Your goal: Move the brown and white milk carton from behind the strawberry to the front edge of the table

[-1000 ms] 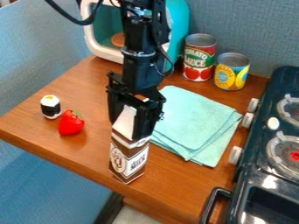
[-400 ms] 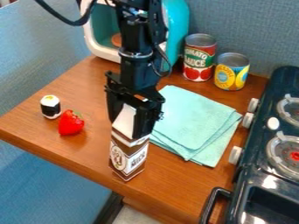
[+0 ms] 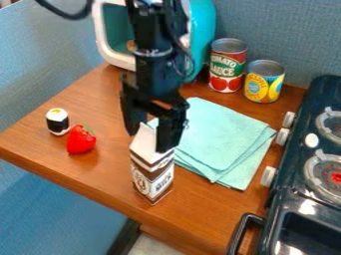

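Pincer [image 3: 148,142] and carton [image 3: 152,175] have just shifted together, the carton's foot swinging in from the worktop's [image 3: 213,209] near edge towards the cloth [image 3: 223,139], so the hold seems to carry it along. The fingers [image 3: 171,130] are part-open, closed about its peaked top. It leans slightly, between that edge and the cloth; from here I can't tell whether it touches down. The arm [image 3: 154,67] hangs almost upright in front of the oven [image 3: 203,30]
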Robot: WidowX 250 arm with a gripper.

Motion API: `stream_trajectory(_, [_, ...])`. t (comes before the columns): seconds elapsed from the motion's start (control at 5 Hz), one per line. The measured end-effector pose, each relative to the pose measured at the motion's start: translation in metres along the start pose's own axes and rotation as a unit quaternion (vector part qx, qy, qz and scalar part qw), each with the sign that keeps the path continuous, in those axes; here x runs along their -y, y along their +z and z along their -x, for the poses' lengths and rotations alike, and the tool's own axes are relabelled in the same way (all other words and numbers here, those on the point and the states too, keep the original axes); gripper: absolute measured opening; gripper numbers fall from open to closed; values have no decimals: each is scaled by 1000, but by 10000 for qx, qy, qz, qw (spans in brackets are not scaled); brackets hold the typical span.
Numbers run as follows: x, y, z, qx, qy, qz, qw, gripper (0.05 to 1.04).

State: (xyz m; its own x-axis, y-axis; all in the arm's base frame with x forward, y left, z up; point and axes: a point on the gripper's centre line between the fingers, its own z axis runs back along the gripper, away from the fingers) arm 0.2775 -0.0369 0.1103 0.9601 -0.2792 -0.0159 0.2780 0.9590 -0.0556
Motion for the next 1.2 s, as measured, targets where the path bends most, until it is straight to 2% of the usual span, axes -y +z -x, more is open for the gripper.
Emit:
stream_trajectory(0.2, [-8, 25, 9, 144, 219, 172, 9995, 1007])
stream_trajectory(0.4, [-15, 51, 9, 193, 181, 85, 9996, 1003])
stream_trajectory(0.6, [-47, 80, 10, 267, 385, -274, 9985, 1001])
stream_trajectory(0.8, [-86, 79, 6, 44, 700, -682, 9952, 1001])
stream_trajectory(1.0, [-114, 63, 7, -289, 742, -1187, 9897, 1001])
stream_trajectory(1.2, [-121, 40, 6, -612, 950, -1006, 9885, 1001])
